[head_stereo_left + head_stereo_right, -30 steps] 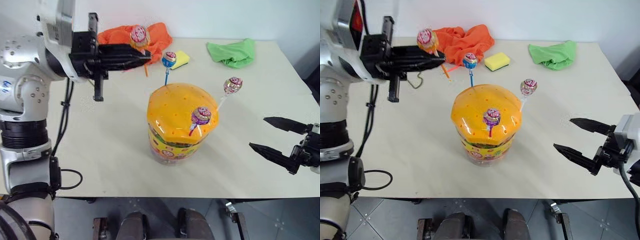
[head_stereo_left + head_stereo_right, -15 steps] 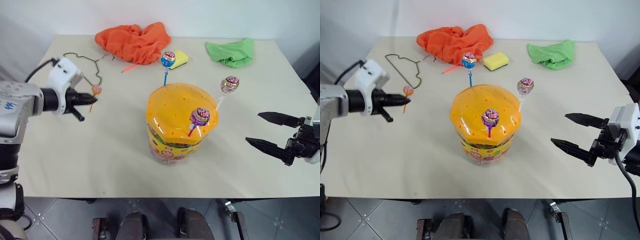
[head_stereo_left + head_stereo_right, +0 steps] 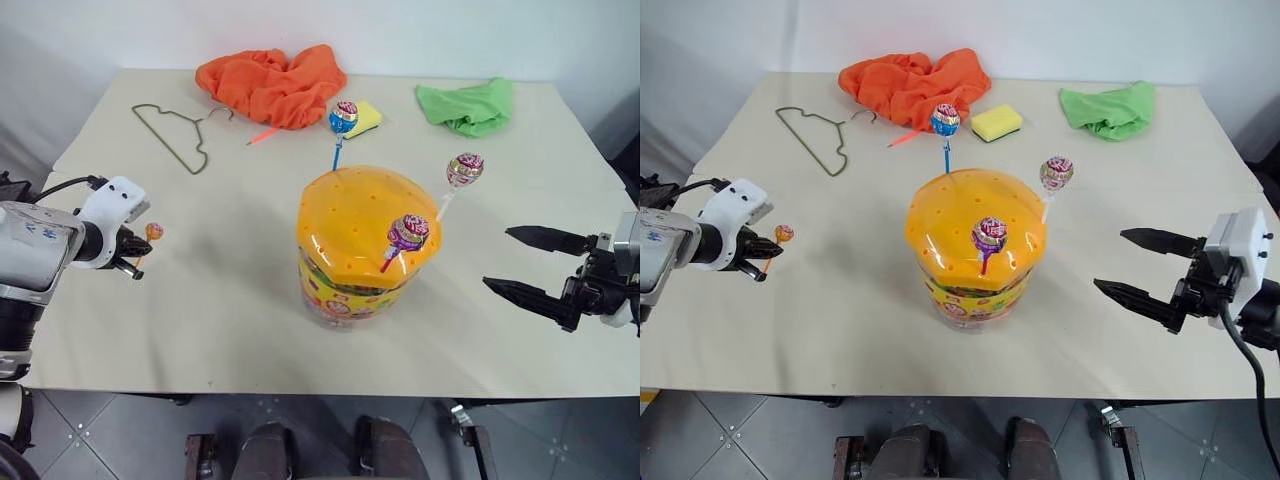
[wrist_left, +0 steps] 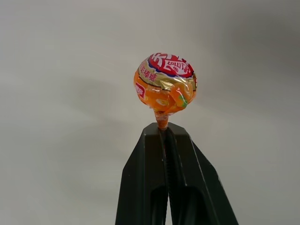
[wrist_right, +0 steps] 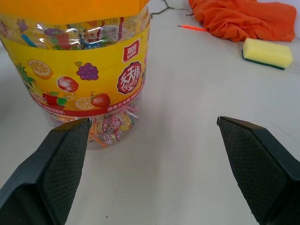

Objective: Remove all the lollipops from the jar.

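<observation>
Left pincer (image 4: 165, 136) clamped on orange lollipop (image 4: 165, 84) stick, low over table (image 3: 200, 290) for drop-off. Right pincer (image 3: 528, 264) wide open, empty, beside jar (image 3: 365, 245). Three lollipops stuck in lid.

Stick of the held lollipop (image 4: 165, 83) is buried between the shut fingers (image 4: 140, 187) of the left gripper (image 3: 137, 250), but its lower end shows in the head view. Jar (image 5: 89, 75) is cut off by the right wrist view's edge, lid mostly out of frame, and its label's fine print is too small to read. Lower ends of the three lollipop sticks go into the lid (image 3: 360, 215) and are hidden. Right gripper (image 3: 528, 262) arm runs off the head view's edge. Orange cloth (image 5: 243, 16) is cropped too.
</observation>
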